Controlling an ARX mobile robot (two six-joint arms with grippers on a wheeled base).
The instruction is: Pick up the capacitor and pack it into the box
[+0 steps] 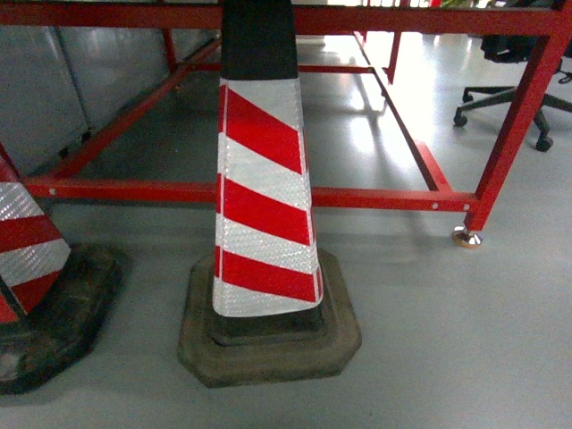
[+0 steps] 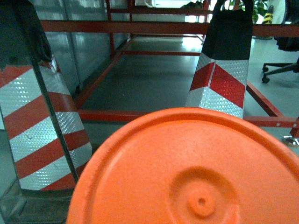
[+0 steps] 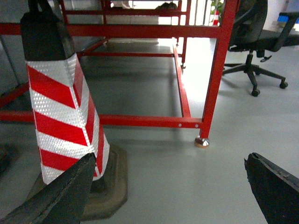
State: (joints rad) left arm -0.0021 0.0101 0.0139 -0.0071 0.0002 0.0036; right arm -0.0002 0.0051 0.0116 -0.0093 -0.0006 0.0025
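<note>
- Right hand (image 3: 170, 196): two dark fingers (image 3: 60, 196) spread wide apart, nothing between, hovering low over grey floor (image 3: 187, 177).
- Left hand: not visible; state impossible to tell. Orange moulded disc (image 2: 187, 172) filling the lower left-wrist view.
- Red-and-white striped traffic cone (image 1: 264, 206) on rubber base, straight ahead; second cone (image 1: 27, 259) at left.
- Red steel frame (image 1: 357, 197) behind; office chair (image 1: 509, 98) beyond.
- Box: not in view; location unknown. Capacitor: the orange disc in the left-wrist view. Judged small, light, rigid, leads bendable; take by the body.
</note>
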